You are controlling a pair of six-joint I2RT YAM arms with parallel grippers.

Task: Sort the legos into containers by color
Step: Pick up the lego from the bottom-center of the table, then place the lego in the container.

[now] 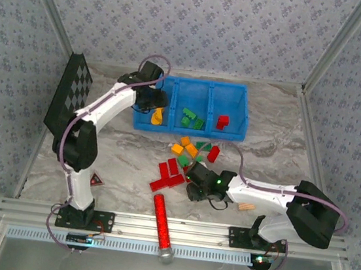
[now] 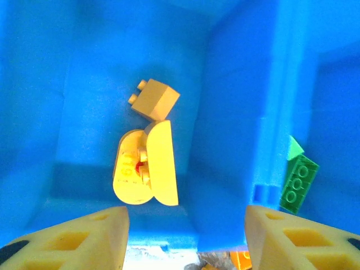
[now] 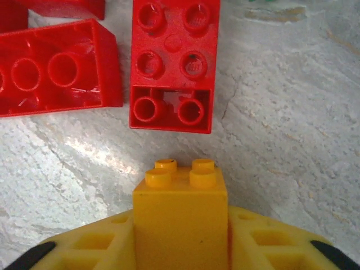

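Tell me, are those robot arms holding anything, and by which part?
The right jaws pinch a yellow brick by its two sides; the left jaws are open and empty.

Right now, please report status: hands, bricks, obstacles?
Left hand open above blue bin, left compartment; yellow pieces inside. Right hand shut on yellow brick. Red bricks close ahead.

Marble table (image 1: 131, 162), blue bin (image 1: 203, 84), loose legos (image 1: 192, 151)

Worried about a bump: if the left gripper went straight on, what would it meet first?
Probably the yellow legos lying in the blue bin, ahead of the open left gripper; depth is unclear.
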